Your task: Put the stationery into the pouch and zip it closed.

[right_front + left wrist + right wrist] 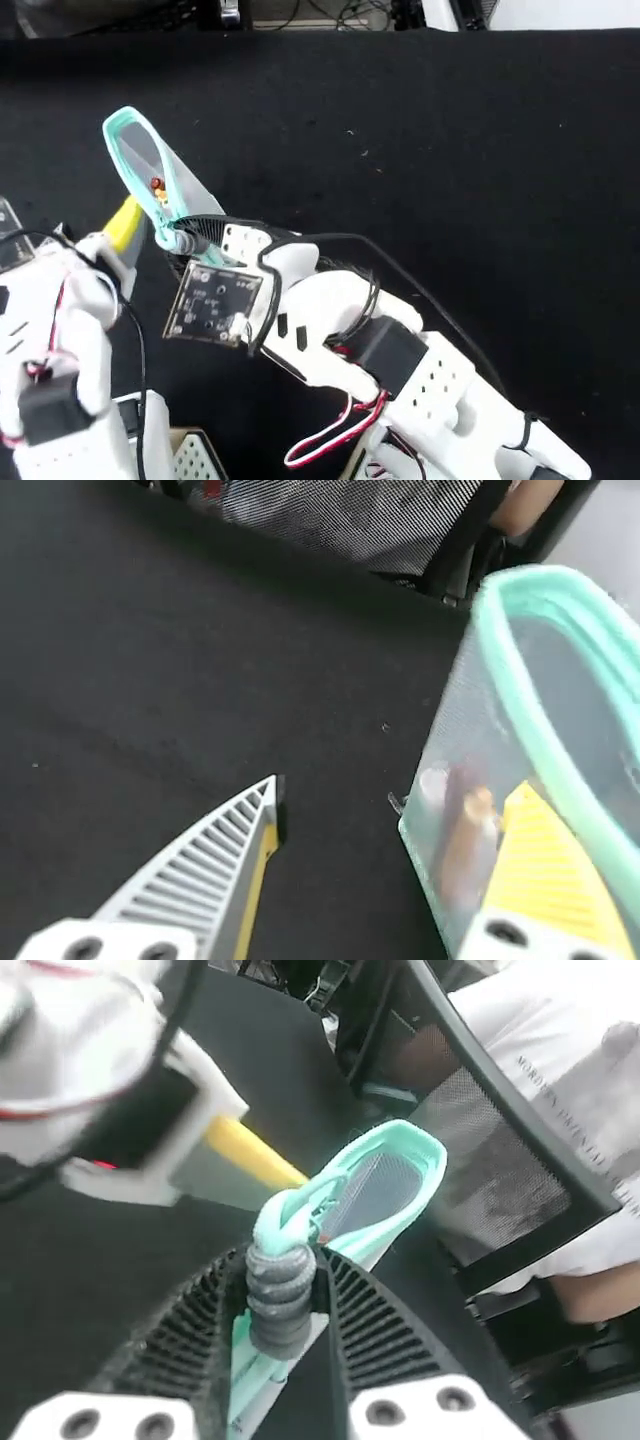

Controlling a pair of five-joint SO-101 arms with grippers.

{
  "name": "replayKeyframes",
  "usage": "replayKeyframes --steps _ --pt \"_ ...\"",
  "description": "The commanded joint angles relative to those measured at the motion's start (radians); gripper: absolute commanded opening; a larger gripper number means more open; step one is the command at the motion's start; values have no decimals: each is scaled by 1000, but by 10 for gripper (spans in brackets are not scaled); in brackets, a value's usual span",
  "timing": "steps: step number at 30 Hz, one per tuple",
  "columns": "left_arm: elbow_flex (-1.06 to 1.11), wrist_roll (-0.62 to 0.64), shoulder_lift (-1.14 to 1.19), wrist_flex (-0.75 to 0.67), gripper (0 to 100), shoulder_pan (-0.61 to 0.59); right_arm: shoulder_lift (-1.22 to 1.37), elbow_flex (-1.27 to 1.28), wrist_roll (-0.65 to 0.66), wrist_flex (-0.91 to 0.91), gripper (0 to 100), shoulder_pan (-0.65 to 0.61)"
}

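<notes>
The mint-rimmed mesh pouch (143, 160) is held up in the air over the left of the black table, mouth partly open. Small red and orange stationery (157, 187) shows inside it, and a brownish pen-like piece (466, 832) lies behind the mesh. My right gripper (186, 241) is at the pouch's near end; its black ribbed fingers (375, 1315) are shut on the grey ridged zipper pull (279, 1293). My left gripper (398, 786) is open beside the pouch (540, 670), its yellow finger (545, 865) against the pouch wall and the other finger (205, 875) out over the cloth. That yellow finger (124, 224) sits just left of the pouch.
Black cloth (450, 150) covers the table, with free room to the right and back. Cables lie past the far edge (300, 15). A mesh chair (480, 1160) with a person seated stands beyond the table. The right arm's body (400, 360) crosses the front middle.
</notes>
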Motion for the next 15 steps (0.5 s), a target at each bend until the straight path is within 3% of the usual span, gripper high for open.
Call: replayKeyframes --steps 1,4,7,11,15 --pt "-116 -137 -106 135 350 16 -33 -77 72 -26 11 -12" --pt "-150 -235 -221 229 350 22 -33 -77 110 -26 11 -12" --pt "-147 -298 -327 293 350 122 -33 -73 149 -18 12 -11" --pt "-133 -310 -353 341 350 309 -33 -77 164 9 12 -8" --pt "-81 -279 -330 305 350 338 -38 -79 164 15 12 -8"
